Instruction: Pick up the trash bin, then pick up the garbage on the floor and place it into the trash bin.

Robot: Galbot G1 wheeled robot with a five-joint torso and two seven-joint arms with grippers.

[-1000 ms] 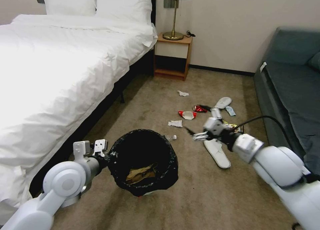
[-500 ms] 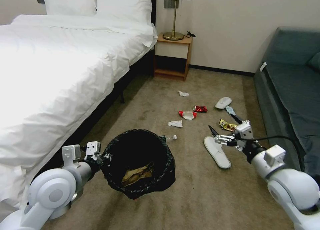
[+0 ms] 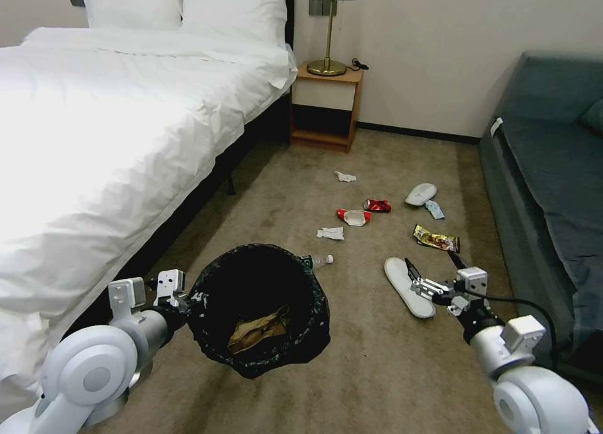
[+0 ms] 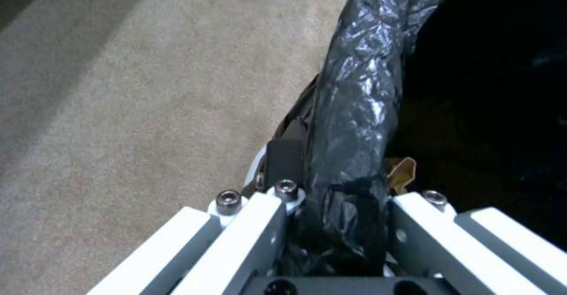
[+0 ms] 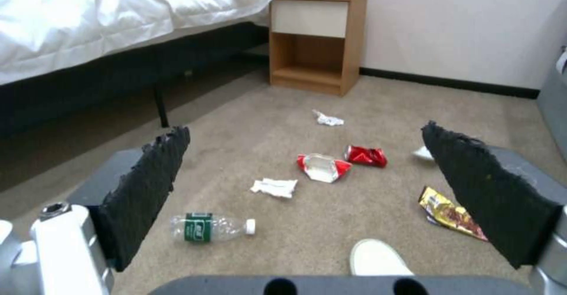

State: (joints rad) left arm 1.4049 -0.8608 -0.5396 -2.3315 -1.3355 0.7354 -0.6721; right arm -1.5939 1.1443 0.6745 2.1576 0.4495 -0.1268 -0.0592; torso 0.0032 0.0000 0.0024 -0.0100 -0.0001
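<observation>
trash bin carried at the ready, right tool spread over the litter

trash bin hangs off the carpet beside the bed, the left tool clamped on its bagged rim so the mouth faces up for drops. a brown paper scrap lies inside. the right tool, jaws wide, hovers well above the white slipper, facing the garbage beyond.

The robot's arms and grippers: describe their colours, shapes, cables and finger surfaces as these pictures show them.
Both arms are glossy white with rounded joint housings. A black cable loops along the right arm. The right gripper has grey fingers faced with rough black pads. The left gripper has white flat-sided fingers fixed with silver hex bolts.
</observation>
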